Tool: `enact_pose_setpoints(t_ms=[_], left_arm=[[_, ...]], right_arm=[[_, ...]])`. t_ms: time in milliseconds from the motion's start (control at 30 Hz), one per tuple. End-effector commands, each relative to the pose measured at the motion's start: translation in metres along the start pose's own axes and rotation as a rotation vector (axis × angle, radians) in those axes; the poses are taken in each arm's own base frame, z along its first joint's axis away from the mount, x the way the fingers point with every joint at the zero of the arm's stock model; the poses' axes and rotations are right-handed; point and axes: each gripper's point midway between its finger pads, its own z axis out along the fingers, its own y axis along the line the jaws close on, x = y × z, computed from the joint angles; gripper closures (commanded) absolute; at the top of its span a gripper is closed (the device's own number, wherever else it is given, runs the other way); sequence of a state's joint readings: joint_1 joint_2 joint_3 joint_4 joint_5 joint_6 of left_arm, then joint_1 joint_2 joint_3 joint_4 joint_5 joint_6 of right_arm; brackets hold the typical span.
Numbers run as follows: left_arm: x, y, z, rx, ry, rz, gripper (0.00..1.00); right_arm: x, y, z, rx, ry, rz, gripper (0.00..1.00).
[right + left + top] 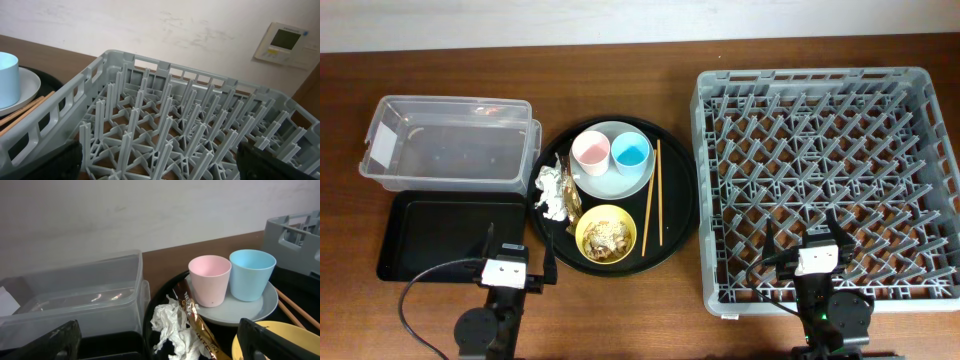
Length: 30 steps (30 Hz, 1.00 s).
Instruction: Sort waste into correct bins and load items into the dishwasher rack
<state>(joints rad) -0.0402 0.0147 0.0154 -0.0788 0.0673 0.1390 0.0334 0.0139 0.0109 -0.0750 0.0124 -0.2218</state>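
On the round black tray, a pale grey plate (617, 178) holds a pink cup (590, 152) and a light-blue cup (631, 152). Wooden chopsticks (653, 195) lie to its right. Crumpled white tissue (552, 188) and a brown-gold wrapper (572, 205) lie to its left. A yellow bowl (607, 233) holds beige food scraps (605, 236). The grey dishwasher rack (830, 170) stands on the right. My left gripper (518, 255) is open and empty, in front of the tissue (170, 327). My right gripper (807, 235) is open and empty over the rack's front pegs (160, 150).
A clear plastic tub (450, 140) stands at the back left, with a shallow black rectangular tray (445, 235) in front of it. The large round black tray (675, 225) sits between these bins and the rack. A wall runs behind the table.
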Motion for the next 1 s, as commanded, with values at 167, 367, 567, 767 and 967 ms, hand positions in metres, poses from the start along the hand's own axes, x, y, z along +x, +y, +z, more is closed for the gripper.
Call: enact_pose_setpoints(t_ms=[167, 367, 567, 767, 967], left_arm=[[0.003, 0.001, 0.000, -0.007, 0.005, 0.020, 0.01], [0.003, 0.001, 0.000, -0.007, 0.005, 0.020, 0.01], [0.002, 0.001, 0.000, -0.006, 0.004, 0.020, 0.01], [0.001, 0.001, 0.000, -0.006, -0.002, 0.020, 0.01], [-0.026, -0.031, -0.012, 0.198, -0.022, -0.071, 0.01]], right_arm=[[0.002, 0.002, 0.000, -0.008, 0.004, -0.007, 0.02], [0.002, 0.002, 0.000, -0.008, 0.004, -0.007, 0.02], [0.002, 0.002, 0.000, -0.008, 0.004, -0.007, 0.02], [0.002, 0.002, 0.000, -0.008, 0.004, -0.007, 0.02], [0.002, 0.002, 0.000, -0.008, 0.004, -0.007, 0.02]])
